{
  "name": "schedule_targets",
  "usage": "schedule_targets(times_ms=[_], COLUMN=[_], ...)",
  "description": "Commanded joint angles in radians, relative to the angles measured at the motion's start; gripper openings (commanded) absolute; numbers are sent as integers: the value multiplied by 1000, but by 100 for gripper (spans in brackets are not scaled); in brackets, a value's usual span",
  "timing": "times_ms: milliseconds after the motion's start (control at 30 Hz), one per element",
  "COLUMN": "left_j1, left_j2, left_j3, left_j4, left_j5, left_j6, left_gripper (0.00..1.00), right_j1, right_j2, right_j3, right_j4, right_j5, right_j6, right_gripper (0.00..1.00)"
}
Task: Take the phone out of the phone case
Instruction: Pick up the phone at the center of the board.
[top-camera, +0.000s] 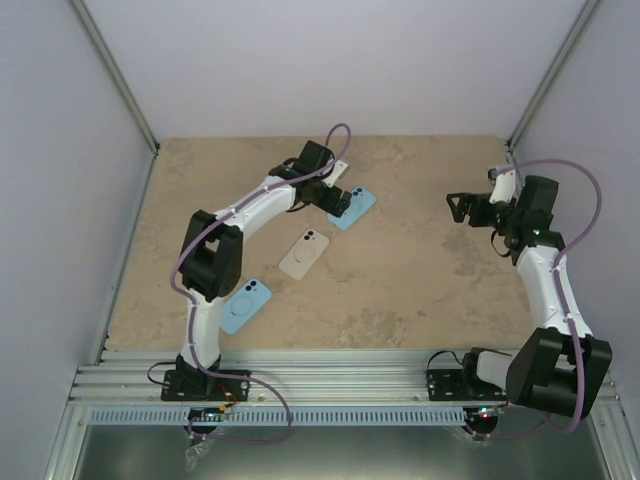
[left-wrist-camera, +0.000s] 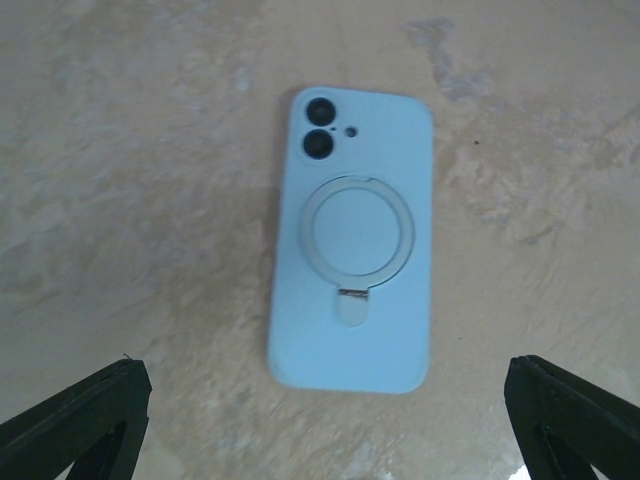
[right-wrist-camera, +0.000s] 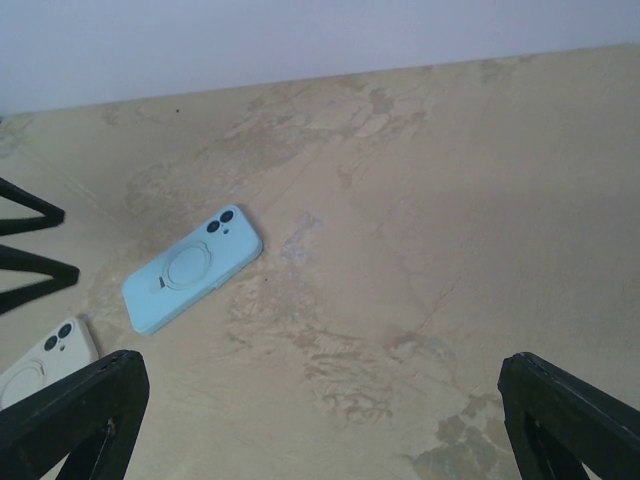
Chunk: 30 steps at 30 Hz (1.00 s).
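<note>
A light-blue phone case lies back up on the table, with a ring stand on it and the phone's camera lenses showing in its corner cutout. In the top view this phone case is at the far middle and my left gripper hovers just over its near-left end. The left gripper is open, both fingertips wide of the case's short end and touching nothing. The phone case lies far to the left of my right gripper, which stands open over bare table. The right gripper is at mid right.
A beige cased phone lies mid-table, with its corner also in the right wrist view. Another light-blue cased phone lies near the left arm's base. White walls and metal posts enclose the table at the back and sides.
</note>
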Motion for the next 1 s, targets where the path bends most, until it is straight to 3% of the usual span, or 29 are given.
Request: schedule_targets(times_ms=[0,200,967], left_j1=[-28,-42,-74], left_j2=[67,175,361], left_j3=[88,189,360], left_j4=[-57,-105,-166], left_j5=[29,11,-68], left_j6=[55,42,26], left_gripper=[99,99,100], right_j1=[-6,-5,-6], right_j2=[5,19,22], right_j3=[78,116,110], right_j4=[-32,-46,-42], right_j5=[12,7,35], right_j6=[-17,-10,-22], right_gripper=[98,98,98])
